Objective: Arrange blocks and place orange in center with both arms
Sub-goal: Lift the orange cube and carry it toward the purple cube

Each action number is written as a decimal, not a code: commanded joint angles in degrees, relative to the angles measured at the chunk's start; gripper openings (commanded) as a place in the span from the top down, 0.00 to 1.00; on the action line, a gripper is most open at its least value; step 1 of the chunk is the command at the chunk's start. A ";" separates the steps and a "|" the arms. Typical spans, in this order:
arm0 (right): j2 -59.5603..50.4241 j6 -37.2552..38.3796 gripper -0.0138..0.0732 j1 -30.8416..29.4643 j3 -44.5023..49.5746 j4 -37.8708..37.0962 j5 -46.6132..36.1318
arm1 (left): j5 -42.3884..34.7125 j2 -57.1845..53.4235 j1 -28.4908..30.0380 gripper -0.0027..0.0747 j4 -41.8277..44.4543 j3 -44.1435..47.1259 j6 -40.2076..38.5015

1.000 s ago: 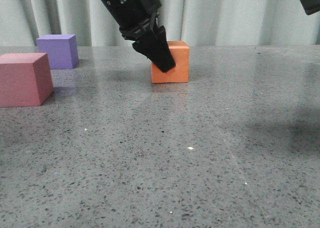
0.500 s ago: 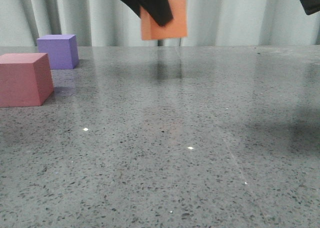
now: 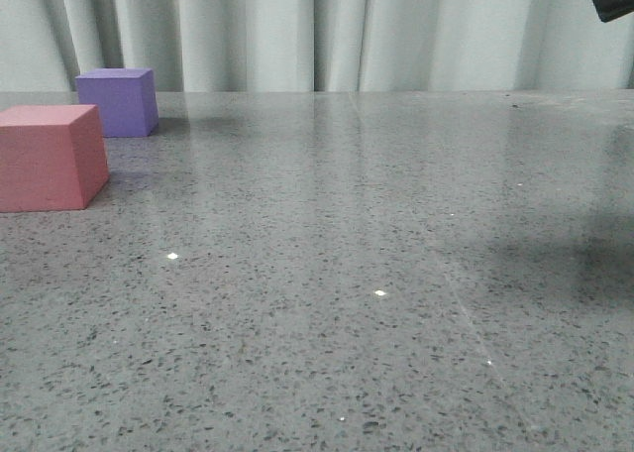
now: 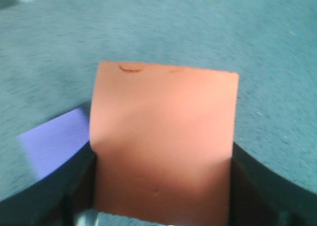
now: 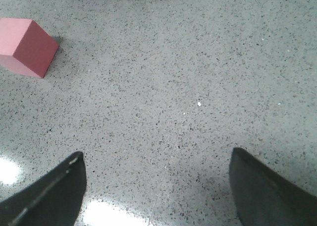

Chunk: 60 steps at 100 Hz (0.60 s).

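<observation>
Two cubes sit on the table over by its left edge: one block nearer the front, the other block behind it toward the back edge, just apart. The third cube is up off the table, wedged between the left arm's jaws.

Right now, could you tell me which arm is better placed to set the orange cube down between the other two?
Left. Its hand already grips the orange cube above the table, near the purple cube. The right hand is open and empty.
</observation>
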 commanded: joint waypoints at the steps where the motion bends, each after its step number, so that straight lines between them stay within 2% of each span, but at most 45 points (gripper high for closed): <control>1: -1.10 -0.52 0.16 -0.12 -1.35 0.20 -3.94 | 0.01 -6.14 0.15 0.77 4.42 0.60 -5.08; 32: -1.10 -0.52 0.16 -0.12 -1.35 0.20 -3.94 | -0.22 -13.80 0.15 0.77 18.15 14.29 -20.89; 60: -1.10 -0.52 0.16 -0.12 -1.35 0.20 -3.89 | -3.26 -14.76 0.03 0.77 18.82 22.93 -28.03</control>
